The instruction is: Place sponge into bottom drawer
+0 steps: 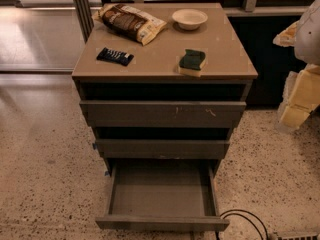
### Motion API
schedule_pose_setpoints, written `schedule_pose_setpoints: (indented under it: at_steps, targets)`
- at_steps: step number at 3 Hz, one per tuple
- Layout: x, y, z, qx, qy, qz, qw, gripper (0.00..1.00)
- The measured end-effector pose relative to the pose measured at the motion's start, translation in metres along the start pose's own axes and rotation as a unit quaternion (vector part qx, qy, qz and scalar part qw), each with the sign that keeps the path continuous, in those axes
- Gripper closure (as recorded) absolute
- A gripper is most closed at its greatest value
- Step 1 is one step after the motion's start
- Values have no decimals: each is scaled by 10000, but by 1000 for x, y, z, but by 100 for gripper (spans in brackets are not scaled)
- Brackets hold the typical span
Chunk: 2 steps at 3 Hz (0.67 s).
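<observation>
The sponge, dark green over pale yellow foam, lies on the cabinet top near its front right edge. The bottom drawer is pulled out at floor level, and its flat grey-brown floor is bare. My gripper, white arm with pale yellow parts, hangs at the right edge of the view. It is beside the cabinet, well right of the sponge and higher, and touches nothing.
On the cabinet top are a chip bag, a white bowl and a flat black packet. The top drawer front with pale scratch marks and the middle drawer stand slightly out. A black cable loops on the floor at the drawer's right.
</observation>
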<state>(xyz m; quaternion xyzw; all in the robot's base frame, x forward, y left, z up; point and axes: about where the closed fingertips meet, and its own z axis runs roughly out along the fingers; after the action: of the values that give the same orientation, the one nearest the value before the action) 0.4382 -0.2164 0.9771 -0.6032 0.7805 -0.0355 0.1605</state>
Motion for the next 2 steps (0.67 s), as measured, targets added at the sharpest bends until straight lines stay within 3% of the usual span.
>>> schedule_pose_setpoints:
  at_steps: [2]
  targets:
    - [-5, -8, -1, 82, -3, -124, 9999, 0]
